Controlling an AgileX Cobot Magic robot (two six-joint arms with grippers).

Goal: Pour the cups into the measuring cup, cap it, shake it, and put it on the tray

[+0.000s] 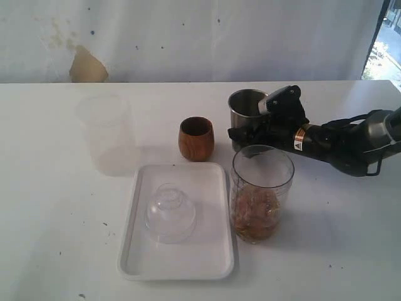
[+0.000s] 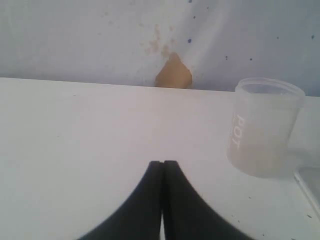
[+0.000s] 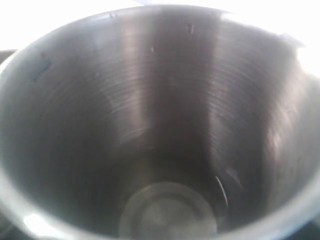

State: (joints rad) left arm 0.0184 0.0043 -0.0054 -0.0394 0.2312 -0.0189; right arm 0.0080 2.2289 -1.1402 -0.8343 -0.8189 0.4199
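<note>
Right pincer (image 1: 249, 132) straddles the steel tumbler (image 1: 243, 113), which stands upright on the bench (image 1: 56, 251) just behind the measuring cup (image 1: 262, 188). I can't tell whether the jaws are clamped or merely around it, because the far tip is hidden by the tumbler. The right wrist view looks straight down the tumbler and shows a dry, empty bottom. The measuring cup holds brownish stuff in its lower part, so I judge the steel pour done. The wooden cup (image 1: 196, 138) sits left of the tumbler; its inside isn't visible, so I can't say whether it has been poured. Left pincer (image 2: 162, 164) is shut on nothing, hovering over bare bench near the frosted cup (image 2: 264, 127), out of the exterior view. The next move calls for a clean retreat from the tumbler without clipping the measuring cup. Then check or pour the wooden cup, then fetch the dome lid (image 1: 170, 213) lying on the tray (image 1: 216, 188). The lid is clear on white, so its edges are hard to read. The graduation marks are barely legible.
</note>
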